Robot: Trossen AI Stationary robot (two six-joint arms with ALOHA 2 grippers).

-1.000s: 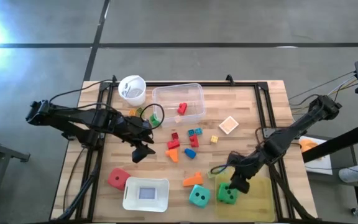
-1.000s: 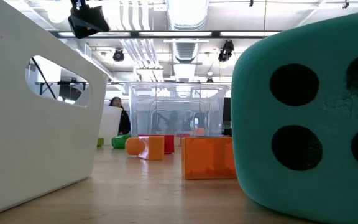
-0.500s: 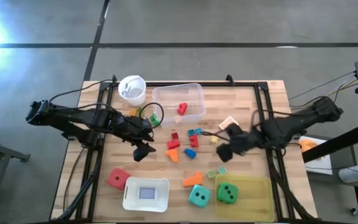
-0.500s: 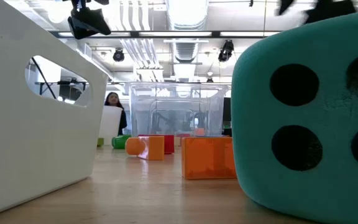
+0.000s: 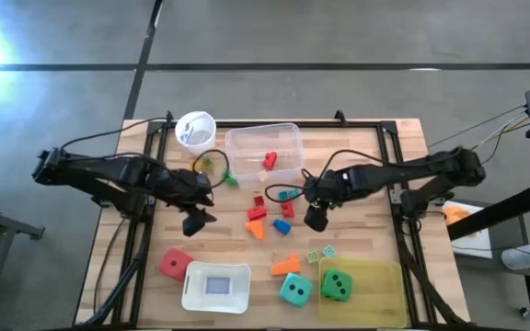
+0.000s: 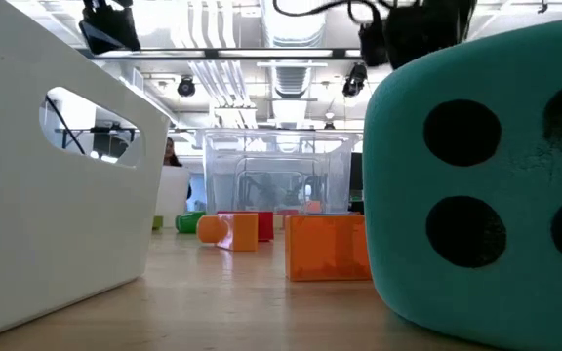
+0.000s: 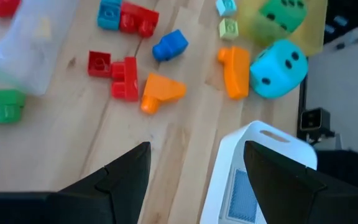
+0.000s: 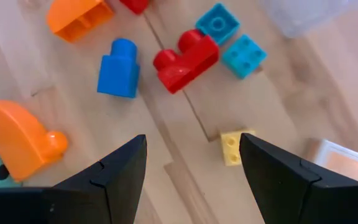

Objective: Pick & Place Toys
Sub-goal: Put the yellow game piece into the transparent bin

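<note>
Small red (image 5: pixel 258 207), orange (image 5: pixel 256 228), blue (image 5: pixel 282 224) and teal (image 5: pixel 288 195) blocks lie loose at the table's middle. My right gripper (image 5: pixel 316 219) hovers open and empty just right of them. Its wrist view (image 8: pixel 191 183) looks down on a yellow block (image 8: pixel 232 147), a red block (image 8: pixel 185 59) and a blue block (image 8: pixel 120 68). My left gripper (image 5: pixel 194 221) hovers open and empty left of the blocks; it also shows in the left wrist view (image 7: pixel 194 186). The green die (image 5: pixel 337 286) sits in the yellow tray (image 5: pixel 375 299). The teal die (image 5: pixel 293 290) and the red die (image 5: pixel 175 264) rest on the table near the front.
A clear tub (image 5: pixel 247 142) holding a red block (image 5: pixel 270 160) stands at the back, with a white cup (image 5: pixel 194 129) to its left. A white box (image 5: pixel 215 287) sits at the front. An orange block (image 5: pixel 285 265) and two small tiles (image 5: pixel 321 253) lie near the tray.
My right gripper has left the green die in the yellow tray. It has swung toward the table's far and left side, ending over the small blocks at the middle. My left gripper has shifted a little toward the table's left edge.
</note>
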